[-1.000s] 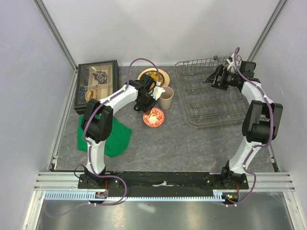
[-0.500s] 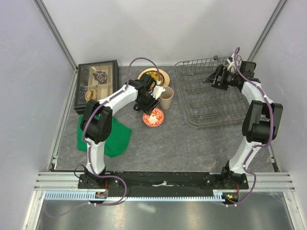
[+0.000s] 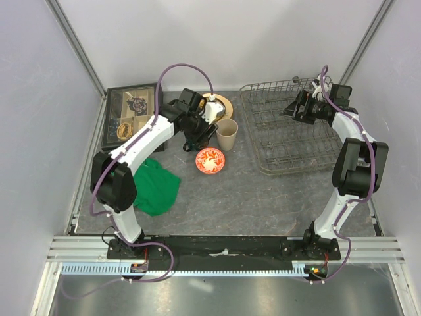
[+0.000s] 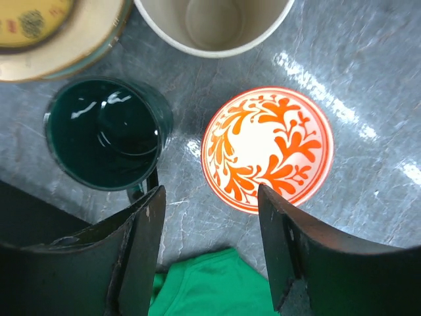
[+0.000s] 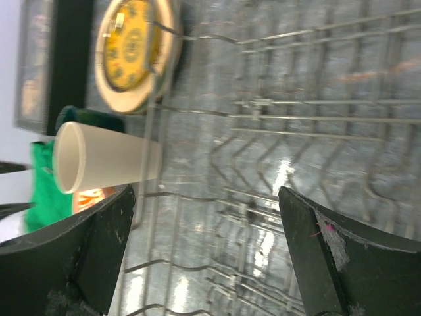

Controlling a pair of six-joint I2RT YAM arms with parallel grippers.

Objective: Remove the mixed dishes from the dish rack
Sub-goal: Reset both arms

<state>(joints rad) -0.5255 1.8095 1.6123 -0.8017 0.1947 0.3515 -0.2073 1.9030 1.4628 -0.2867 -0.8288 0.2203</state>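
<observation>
Both grippers gape empty: left gripper (image 4: 210, 194) over the bowl (image 4: 266, 149) on the table (image 4: 368, 79) beside the mug (image 4: 105, 131), right gripper (image 5: 205, 194) above the dish rack (image 5: 296, 118). I'd lift the left straight up, so it doesn't clip the mug.

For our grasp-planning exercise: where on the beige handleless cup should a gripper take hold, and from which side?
Probably pinch the rim of the beige cup from above, one finger inside its open mouth. It stands upright with no handle, and the green mug and plate stand close on its left and far sides.
</observation>
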